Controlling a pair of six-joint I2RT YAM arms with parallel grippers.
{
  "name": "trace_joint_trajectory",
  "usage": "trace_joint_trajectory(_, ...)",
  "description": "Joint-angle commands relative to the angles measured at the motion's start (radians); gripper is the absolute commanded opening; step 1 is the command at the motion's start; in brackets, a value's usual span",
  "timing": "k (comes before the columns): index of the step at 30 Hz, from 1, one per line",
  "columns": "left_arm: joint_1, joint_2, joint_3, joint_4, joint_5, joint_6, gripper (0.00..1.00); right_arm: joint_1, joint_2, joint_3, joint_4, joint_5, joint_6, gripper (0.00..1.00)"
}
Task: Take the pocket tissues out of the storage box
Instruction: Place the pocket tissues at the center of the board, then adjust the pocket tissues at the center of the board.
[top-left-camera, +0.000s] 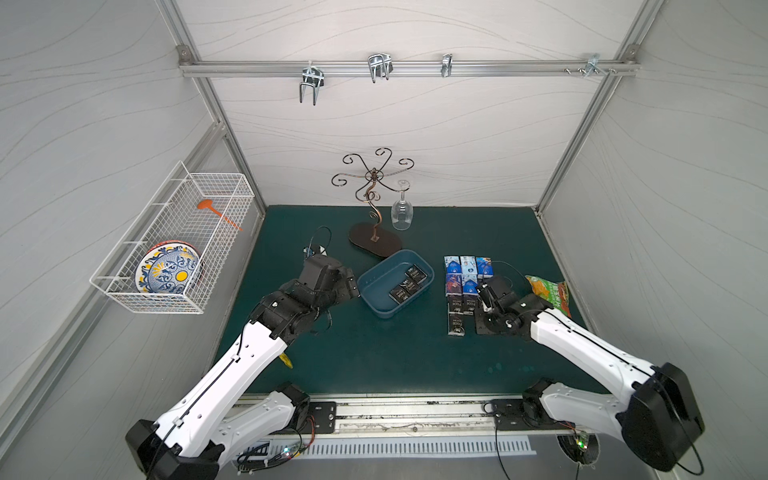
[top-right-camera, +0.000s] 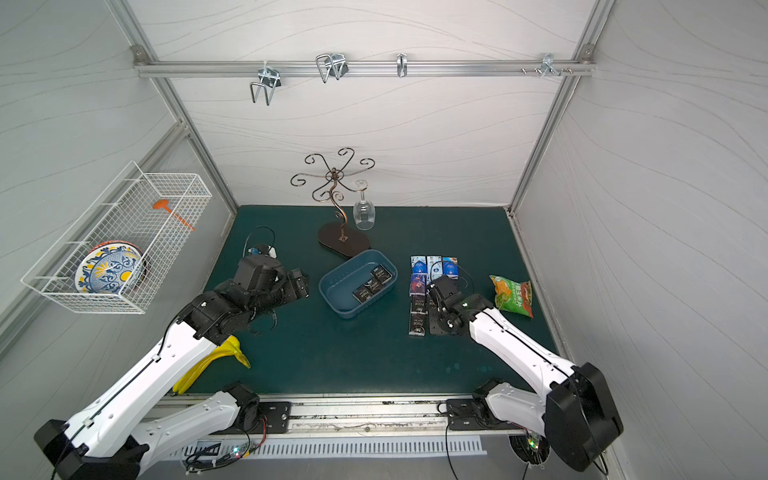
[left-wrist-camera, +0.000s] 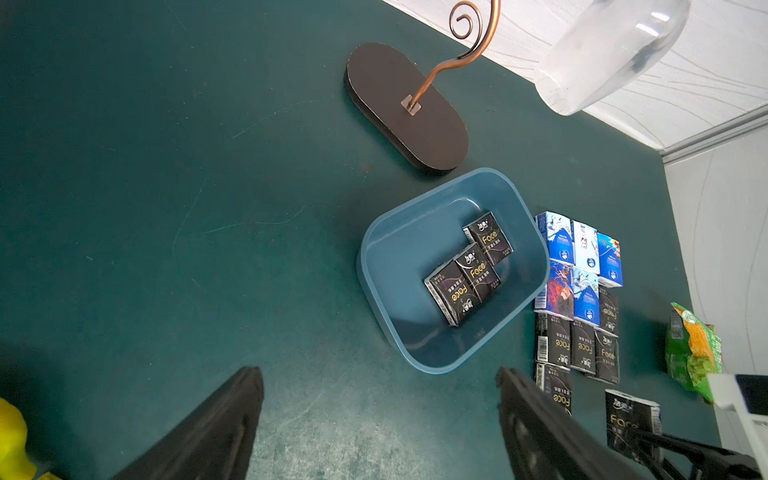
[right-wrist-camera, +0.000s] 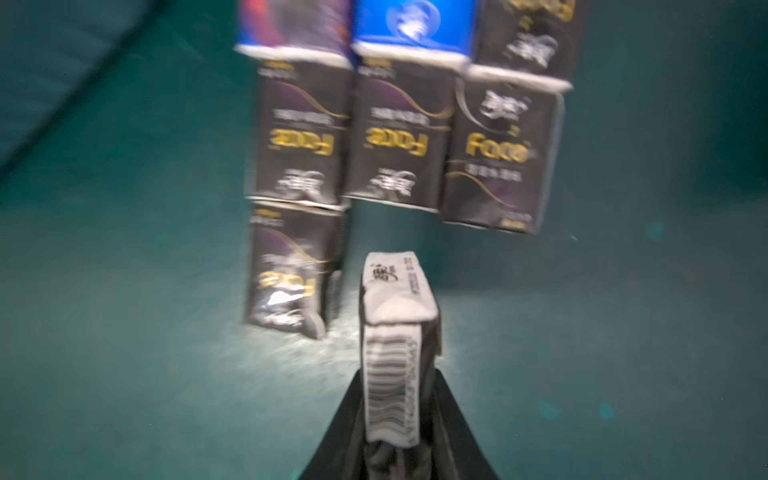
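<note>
Three black pocket tissues (left-wrist-camera: 467, 270) are being contained in the storage box (left-wrist-camera: 399, 249). They are lying flat toward one side of its floor, two of them touching side by side.

Ten more packs are being displayed on the green mat (top-left-camera: 374, 353) just beside the box, in tight rows. Five are blue-and-white picture packs (left-wrist-camera: 585, 245) and five are black packs (left-wrist-camera: 582, 347).

One further black pack, the held pack (right-wrist-camera: 395, 291), is being gripped edge-on by the right gripper (right-wrist-camera: 397, 378), whose jaws are being pressed against its flat faces. It is being kept at the near end of the rows, next to the lone pack of the last row. Whether it is touching the mat cannot be told.

The left gripper (left-wrist-camera: 378, 372) is being held spread wide and empty over the mat, on the box's other side.

One snack bag (top-left-camera: 548, 295) is being left beyond the rows. One wine glass (top-left-camera: 402, 212) is being hung upside down from the single stand (top-left-camera: 376, 241). One wire basket (top-left-camera: 174, 249) is being carried on the side wall, with one orange tool (top-left-camera: 205, 204) lying inside.
</note>
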Motion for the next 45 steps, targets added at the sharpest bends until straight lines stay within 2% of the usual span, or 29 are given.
trace_joint_trajectory(1, 0.0, -0.006, 0.035, 0.046, 0.023, 0.009, 0.92, 0.048, 0.065, 0.013, -0.092, 0.143, 0.091, 0.27)
trace_joint_trajectory(5, 0.001, -0.004, 0.032, 0.046, 0.039, 0.009, 0.92, 0.097, 0.159, 0.05, -0.102, 0.188, 0.122, 0.3)
trace_joint_trajectory(9, 0.0, -0.018, 0.03, 0.043, 0.037, 0.012, 0.92, 0.106, 0.244, 0.056, -0.058, 0.171, 0.124, 0.32)
trace_joint_trajectory(11, 0.001, -0.027, 0.03, 0.036, 0.032, 0.015, 0.92, 0.121, 0.274, 0.062, -0.049, 0.172, 0.128, 0.36)
trace_joint_trajectory(14, 0.0, -0.035, 0.026, 0.033, 0.025, 0.017, 0.92, 0.135, 0.269, 0.063, -0.029, 0.16, 0.129, 0.46)
trace_joint_trajectory(20, 0.0, -0.025, 0.027, 0.038, 0.026, 0.013, 0.92, 0.165, 0.224, 0.099, -0.043, 0.151, 0.127, 0.54)
trace_joint_trajectory(29, 0.0, -0.018, 0.027, 0.04, 0.028, 0.007, 0.92, 0.189, 0.211, 0.105, -0.047, 0.15, 0.128, 0.55)
trace_joint_trajectory(34, 0.0, -0.018, 0.027, 0.039, 0.029, 0.005, 0.92, 0.162, 0.204, 0.071, -0.033, 0.16, 0.131, 0.56)
trace_joint_trajectory(39, 0.0, -0.011, 0.027, 0.042, 0.034, 0.005, 0.92, 0.102, 0.146, 0.0, 0.038, 0.105, 0.141, 0.55)
trace_joint_trajectory(45, 0.0, -0.003, 0.026, 0.046, 0.04, 0.005, 0.92, 0.003, 0.104, -0.088, 0.155, -0.032, 0.125, 0.46)
